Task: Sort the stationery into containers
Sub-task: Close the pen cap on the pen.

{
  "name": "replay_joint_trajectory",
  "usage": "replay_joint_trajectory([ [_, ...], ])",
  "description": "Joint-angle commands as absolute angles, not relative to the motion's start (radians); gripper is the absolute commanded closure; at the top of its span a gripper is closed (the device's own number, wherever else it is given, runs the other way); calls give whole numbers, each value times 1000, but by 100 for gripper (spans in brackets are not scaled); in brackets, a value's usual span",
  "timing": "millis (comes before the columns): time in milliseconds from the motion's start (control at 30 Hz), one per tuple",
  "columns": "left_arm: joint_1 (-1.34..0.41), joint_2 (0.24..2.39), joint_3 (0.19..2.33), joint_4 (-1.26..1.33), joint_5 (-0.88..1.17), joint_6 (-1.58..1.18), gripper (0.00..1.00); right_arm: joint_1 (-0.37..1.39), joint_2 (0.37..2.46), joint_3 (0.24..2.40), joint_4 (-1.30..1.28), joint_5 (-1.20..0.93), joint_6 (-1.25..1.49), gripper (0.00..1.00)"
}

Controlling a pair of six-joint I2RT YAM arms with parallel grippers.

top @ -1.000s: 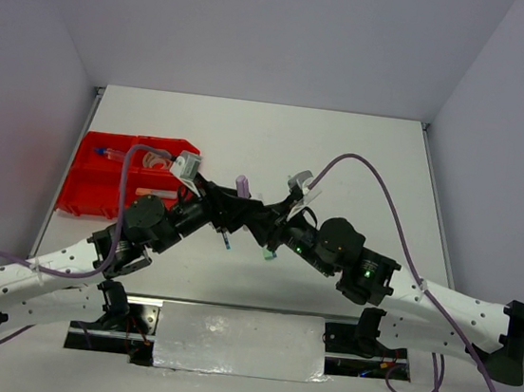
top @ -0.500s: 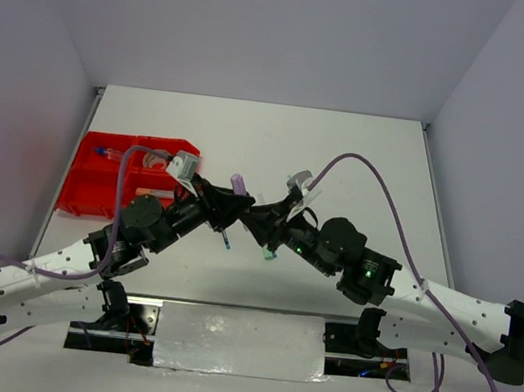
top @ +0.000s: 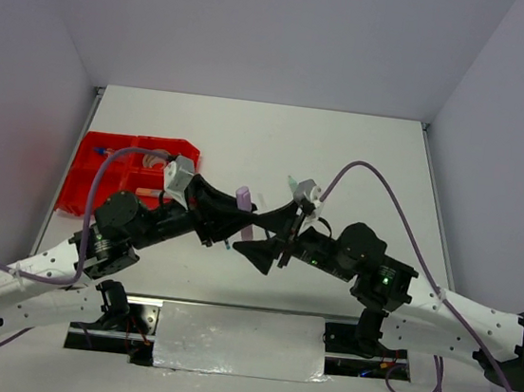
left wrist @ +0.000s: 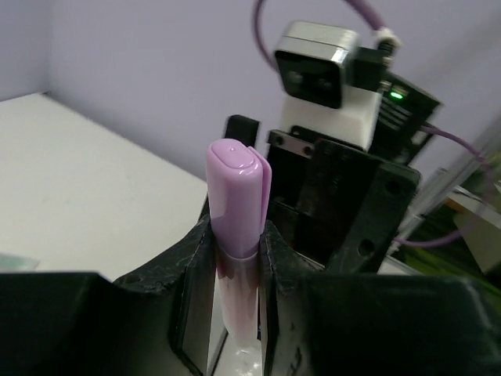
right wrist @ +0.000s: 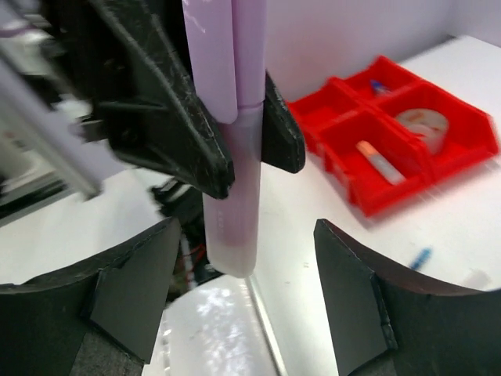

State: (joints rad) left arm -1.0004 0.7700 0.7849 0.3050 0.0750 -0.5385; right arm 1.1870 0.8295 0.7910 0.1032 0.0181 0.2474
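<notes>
I see the white bench (top: 362, 160) with the red tray (top: 88, 175) at its left edge. My left tool (left wrist: 235, 258) is clamped on the purple marker (left wrist: 235, 196), near mid-bench between both arms. My right tool (right wrist: 246, 298) faces it, spread wide and holding nothing.

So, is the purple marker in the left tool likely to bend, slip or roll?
Probably stiff: the purple marker stands straight in the left tool. Its plastic looks smooth, so it may slip. The oval cap should limit rolling.
</notes>
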Motion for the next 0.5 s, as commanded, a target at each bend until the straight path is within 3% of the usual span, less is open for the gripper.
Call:
replay_joint_trajectory([
  [0,-1006,753,835,396,317,-485,100,1195,776,814,121,-185,268,23],
  [167,-1006,775,830,488,469,-518,100,1195,767,853,156,-400,296,32],
  [333,-1006,784,824,526,549,-545,100,1193,764,877,161,-403,324,47],
  [433,-1006,790,815,558,568,-557,100,1195,773,874,182,-368,324,58],
  [467,-1006,788,808,572,575,-561,100,1195,782,874,190,-358,328,68],
])
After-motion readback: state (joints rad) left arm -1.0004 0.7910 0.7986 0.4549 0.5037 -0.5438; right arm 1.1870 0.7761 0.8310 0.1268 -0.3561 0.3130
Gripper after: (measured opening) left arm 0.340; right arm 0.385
